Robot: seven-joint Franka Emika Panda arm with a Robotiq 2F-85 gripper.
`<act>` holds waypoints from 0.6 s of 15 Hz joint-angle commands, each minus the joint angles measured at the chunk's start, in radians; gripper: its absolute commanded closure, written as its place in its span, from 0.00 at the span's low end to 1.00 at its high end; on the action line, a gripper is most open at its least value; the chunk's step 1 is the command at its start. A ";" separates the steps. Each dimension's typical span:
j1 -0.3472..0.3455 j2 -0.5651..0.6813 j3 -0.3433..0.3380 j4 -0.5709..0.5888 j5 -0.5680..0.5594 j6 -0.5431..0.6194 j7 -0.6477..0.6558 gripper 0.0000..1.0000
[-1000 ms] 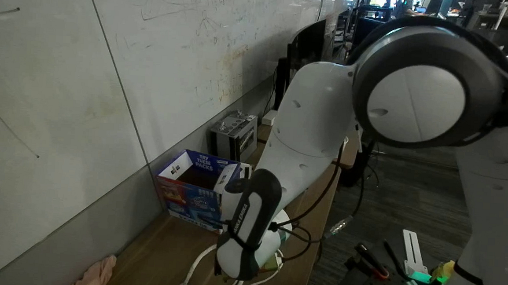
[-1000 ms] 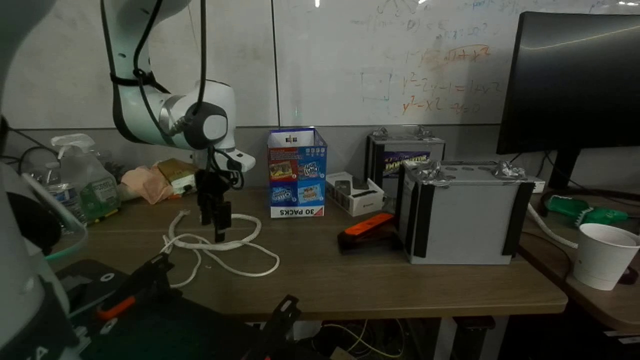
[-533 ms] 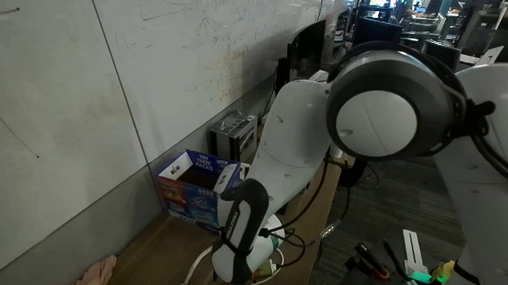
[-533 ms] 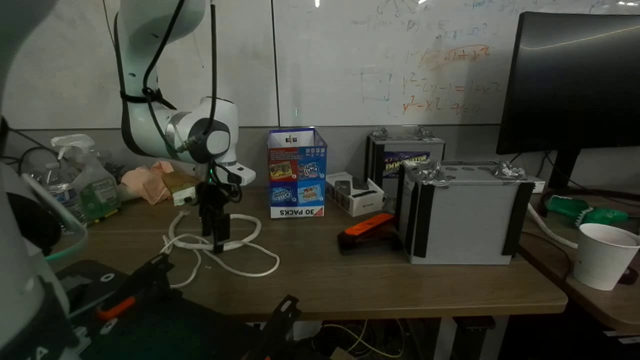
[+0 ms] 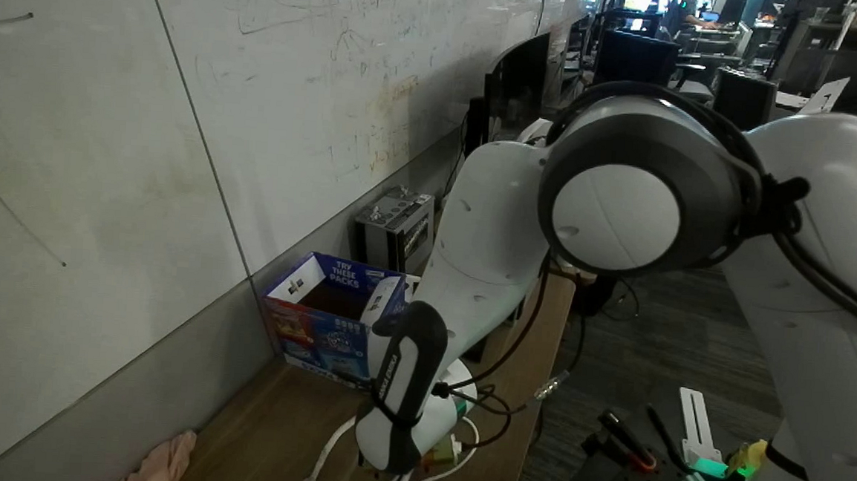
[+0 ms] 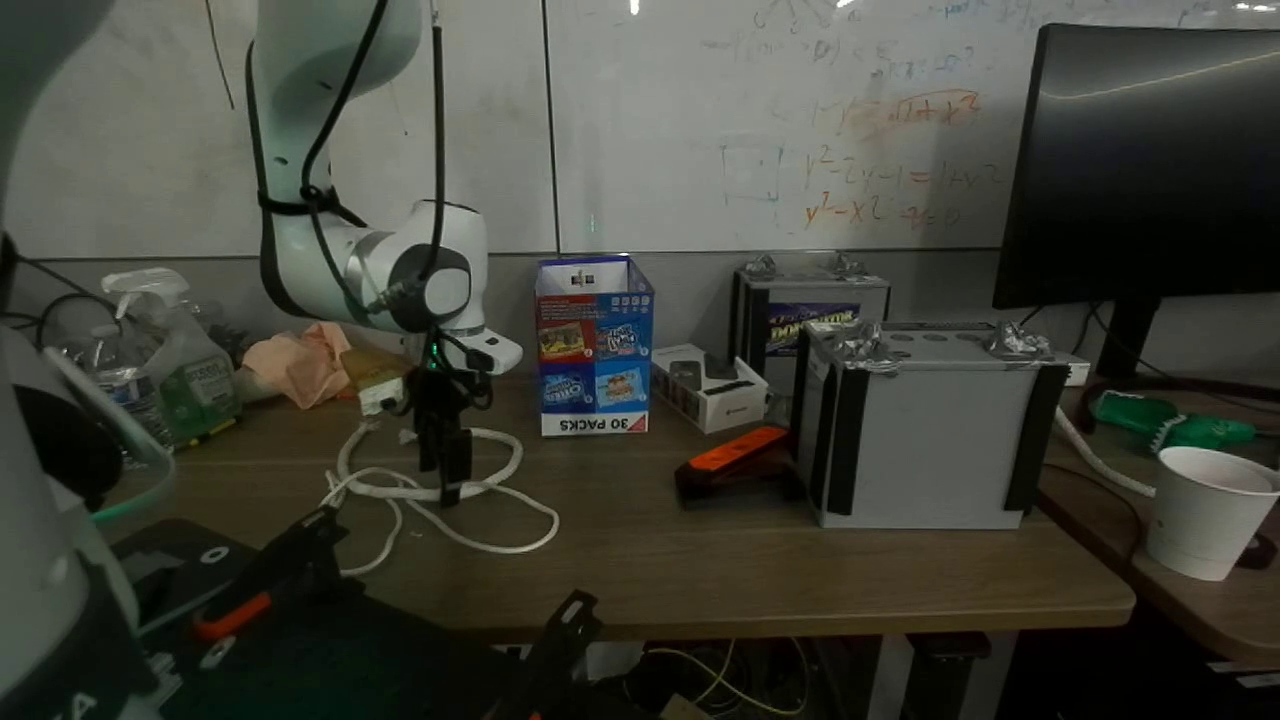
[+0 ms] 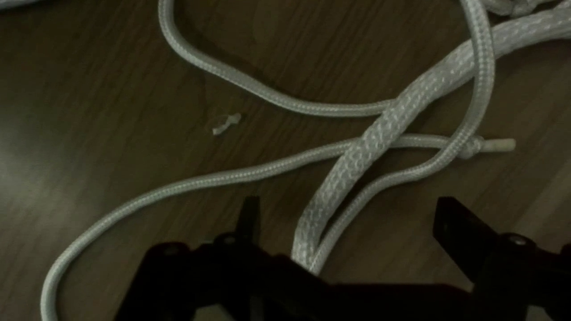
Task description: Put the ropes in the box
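The ropes lie in loose white loops on the wooden table, left of the box in that exterior view. A thick strand and a thinner one run down between my fingertips in the wrist view. My gripper is open and points down over the loops, its fingers on either side of these strands with nothing gripped. Its palm hides where the strands continue. The blue box stands upright against the wall, its top open in an exterior view. My arm partly covers the box and ropes there.
Right of the box sit a small white carton, an orange-black tool and two grey-black devices. Left of the ropes are a pink cloth and a spray bottle. The whiteboard wall rises directly behind the box.
My arm has come down toward the ropes and shifted a little toward the box side in an exterior view. The gripper has stayed open; ropes and box have not moved.
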 commanded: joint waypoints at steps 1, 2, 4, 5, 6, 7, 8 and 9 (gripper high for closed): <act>0.003 0.020 -0.011 0.023 0.011 0.019 0.001 0.00; -0.002 0.018 -0.008 0.023 0.013 0.016 -0.001 0.00; -0.005 0.024 -0.010 0.027 0.014 0.016 -0.002 0.00; -0.006 0.024 -0.010 0.026 0.014 0.015 -0.002 0.00; -0.007 0.027 -0.011 0.028 0.015 0.018 -0.002 0.00; -0.008 0.027 -0.011 0.027 0.015 0.020 -0.003 0.00; -0.011 0.027 -0.009 0.026 0.016 0.021 -0.005 0.00; -0.012 0.027 -0.009 0.027 0.016 0.022 -0.005 0.00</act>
